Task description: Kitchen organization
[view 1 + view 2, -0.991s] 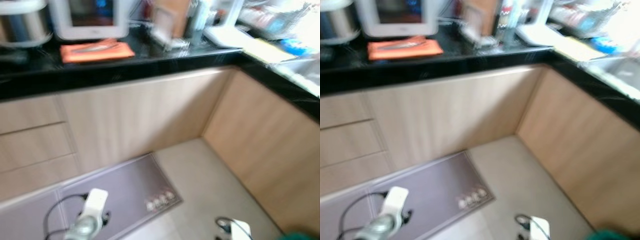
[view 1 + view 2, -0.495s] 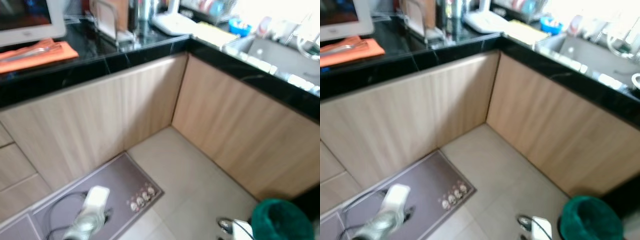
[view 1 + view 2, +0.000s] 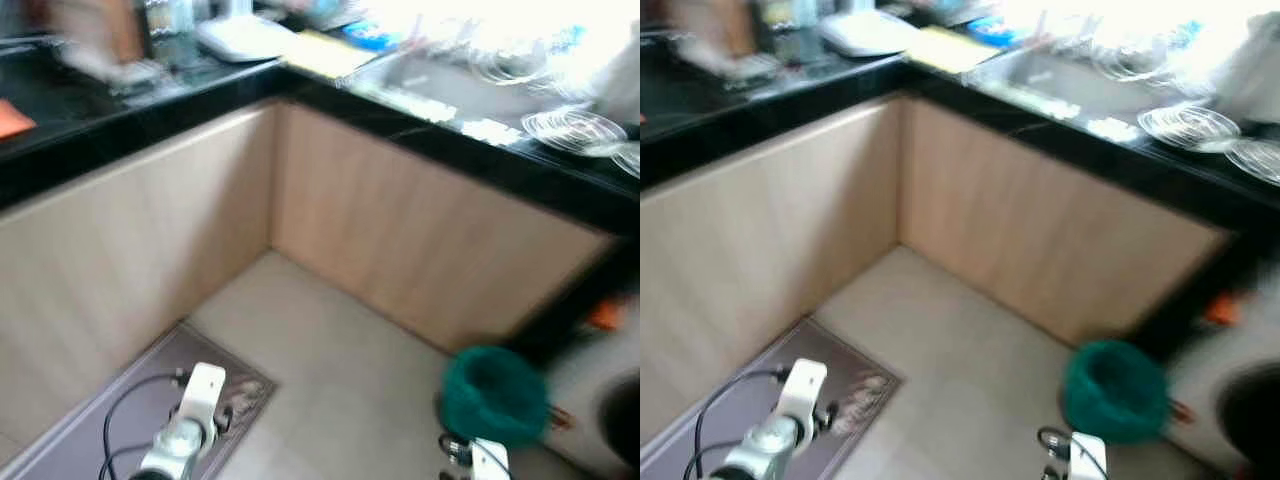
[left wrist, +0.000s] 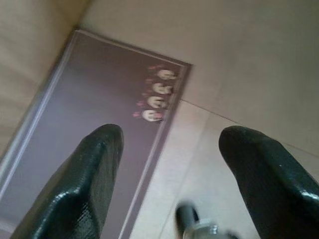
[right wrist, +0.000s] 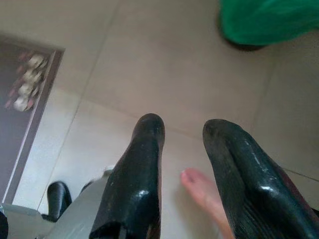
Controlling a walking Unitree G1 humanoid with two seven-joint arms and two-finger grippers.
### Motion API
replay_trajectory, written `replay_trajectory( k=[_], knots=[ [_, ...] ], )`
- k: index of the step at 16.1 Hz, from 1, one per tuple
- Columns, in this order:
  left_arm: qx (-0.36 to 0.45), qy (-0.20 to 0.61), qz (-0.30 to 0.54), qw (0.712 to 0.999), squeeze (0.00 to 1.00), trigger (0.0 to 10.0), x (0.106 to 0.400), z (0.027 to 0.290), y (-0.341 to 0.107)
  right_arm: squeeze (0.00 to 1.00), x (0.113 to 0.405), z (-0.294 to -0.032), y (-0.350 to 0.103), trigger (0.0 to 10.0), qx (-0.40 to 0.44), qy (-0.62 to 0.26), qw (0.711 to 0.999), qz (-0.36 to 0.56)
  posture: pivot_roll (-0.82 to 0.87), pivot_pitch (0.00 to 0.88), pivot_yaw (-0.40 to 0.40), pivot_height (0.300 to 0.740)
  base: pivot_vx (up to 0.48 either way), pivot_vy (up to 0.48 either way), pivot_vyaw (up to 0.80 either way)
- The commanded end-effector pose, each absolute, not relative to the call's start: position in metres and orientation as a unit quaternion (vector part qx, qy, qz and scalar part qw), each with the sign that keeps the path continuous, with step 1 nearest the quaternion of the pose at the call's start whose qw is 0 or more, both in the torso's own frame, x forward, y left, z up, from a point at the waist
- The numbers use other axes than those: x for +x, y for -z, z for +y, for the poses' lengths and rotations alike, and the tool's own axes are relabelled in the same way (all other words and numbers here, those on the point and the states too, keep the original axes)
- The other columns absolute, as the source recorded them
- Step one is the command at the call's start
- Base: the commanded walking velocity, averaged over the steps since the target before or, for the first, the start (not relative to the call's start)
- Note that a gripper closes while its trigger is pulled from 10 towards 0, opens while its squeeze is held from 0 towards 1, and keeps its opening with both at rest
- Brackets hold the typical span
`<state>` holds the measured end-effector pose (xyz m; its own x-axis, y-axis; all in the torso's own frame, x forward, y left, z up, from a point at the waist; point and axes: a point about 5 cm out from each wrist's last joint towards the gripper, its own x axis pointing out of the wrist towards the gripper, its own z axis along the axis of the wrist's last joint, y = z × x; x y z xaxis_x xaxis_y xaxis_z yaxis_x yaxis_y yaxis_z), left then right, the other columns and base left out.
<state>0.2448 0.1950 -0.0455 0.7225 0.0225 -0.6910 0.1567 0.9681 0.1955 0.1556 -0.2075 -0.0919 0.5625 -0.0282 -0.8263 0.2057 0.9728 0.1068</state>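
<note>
A black countertop (image 3: 470,160) wraps an L-shaped corner above pale wood cabinet fronts (image 3: 400,230). On it lie a white flat object (image 3: 245,35), a yellow cloth (image 3: 325,52), a sink (image 3: 440,85) and round glass lids (image 3: 570,125), all blurred. Both arms hang low: the left arm (image 3: 190,425) over a purple floor mat (image 4: 99,109), the right arm (image 3: 480,462) over the tiles. My left gripper (image 4: 169,134) is open and holds nothing. My right gripper (image 5: 182,127) is open by a narrow gap with nothing in it.
A green bin (image 3: 495,395) stands on the tile floor (image 3: 330,340) by the right-hand cabinets, close to my right arm. The mat's corner with small pale figures (image 4: 157,94) lies below my left gripper. A dark gap with something orange (image 3: 605,315) shows at the right.
The whole picture has swung to the right: the orange cloth and appliances slid off to the left, while the sink, lids and green bin came into view. Both arms hang as before.
</note>
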Motion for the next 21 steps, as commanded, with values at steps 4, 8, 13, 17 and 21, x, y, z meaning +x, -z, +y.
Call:
replay_trajectory(
  k=[4, 8, 13, 17, 21],
  knots=[
    [0.150, 0.049, 0.391, 0.907, 0.00, 10.0, 0.237, 0.203, 0.050, 0.00, 0.152, -0.200, 0.095, 10.0, 0.104, 0.066, 0.875, 0.468, 0.15, 0.000, -0.088, 0.740, 0.000, 0.000, -0.72],
    [0.158, 0.050, 0.388, 0.907, 0.00, 10.0, 0.241, 0.210, 0.046, 0.00, 0.155, -0.192, 0.095, 10.0, 0.115, 0.065, 0.875, 0.465, 0.16, 0.000, -0.059, 0.740, 0.000, 0.000, -0.72],
    [0.140, 0.042, 0.387, 0.911, 0.00, 10.0, 0.244, 0.210, 0.044, 0.00, 0.155, -0.191, 0.095, 10.0, 0.126, 0.077, 0.878, 0.456, 0.14, 0.000, -0.058, 0.740, 0.054, 0.000, 0.00],
    [0.135, 0.041, 0.392, 0.909, 0.00, 10.0, 0.241, 0.205, 0.047, 0.00, 0.153, -0.195, 0.095, 10.0, 0.116, 0.075, 0.877, 0.460, 0.14, 0.000, -0.078, 0.740, 0.395, 0.000, 0.00],
    [0.127, 0.038, 0.397, 0.908, 0.00, 10.0, 0.237, 0.203, 0.051, 0.00, 0.153, -0.199, 0.094, 10.0, 0.084, 0.055, 0.881, 0.463, 0.14, 0.000, -0.093, 0.740, 0.397, 0.000, 0.32]
  ],
)
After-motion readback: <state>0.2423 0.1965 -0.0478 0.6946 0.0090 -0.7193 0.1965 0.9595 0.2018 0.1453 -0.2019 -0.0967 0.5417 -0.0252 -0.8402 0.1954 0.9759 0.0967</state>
